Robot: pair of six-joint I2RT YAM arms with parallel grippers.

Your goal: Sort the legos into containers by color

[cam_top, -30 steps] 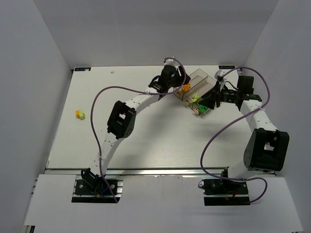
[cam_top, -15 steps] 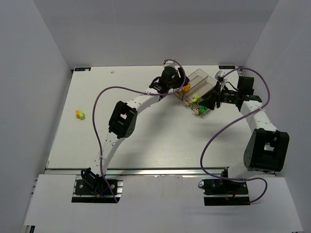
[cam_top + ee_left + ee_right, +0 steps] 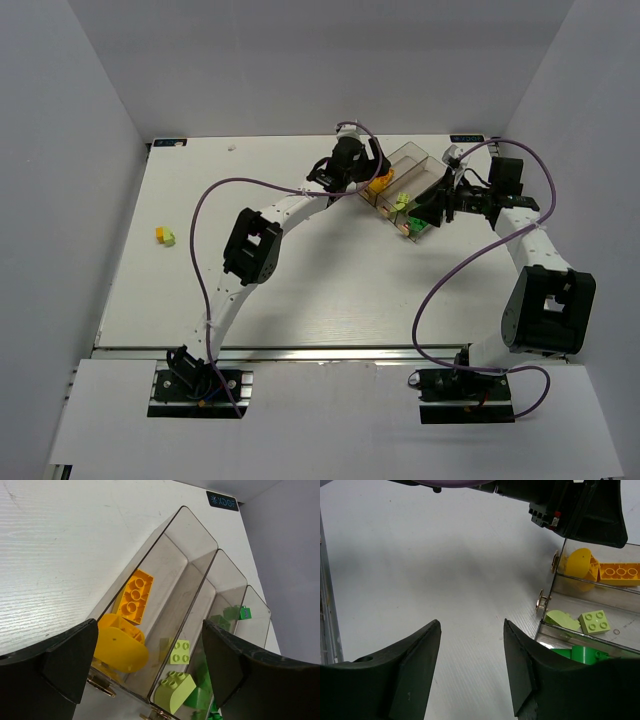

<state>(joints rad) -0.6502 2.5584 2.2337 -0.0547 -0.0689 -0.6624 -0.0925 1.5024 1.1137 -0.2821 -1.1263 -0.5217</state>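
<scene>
As left fingers (image 3: 65,660) overhang the containers (image 3: 190,545), stray legos (image 3: 165,236) lie apart.

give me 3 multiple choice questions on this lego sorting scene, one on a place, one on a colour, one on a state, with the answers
1. Where on the table do the loose legos lie?
A. near its left edge, by themselves
B. between the two arm bases
C. against the bins

2. What colour are the bricks in the middle bin?
A. orange-yellow
B. pale lime
C. blue

3. How is the left gripper?
A. shut on an orange brick
B. shut on a bin wall
C. open, nothing between its fingers

Answers:
1 A: the top view shows them alone at the left side.
2 B: the left wrist view shows two pale lime pieces there.
3 C: its fingers stand wide apart and grip nothing.
</scene>
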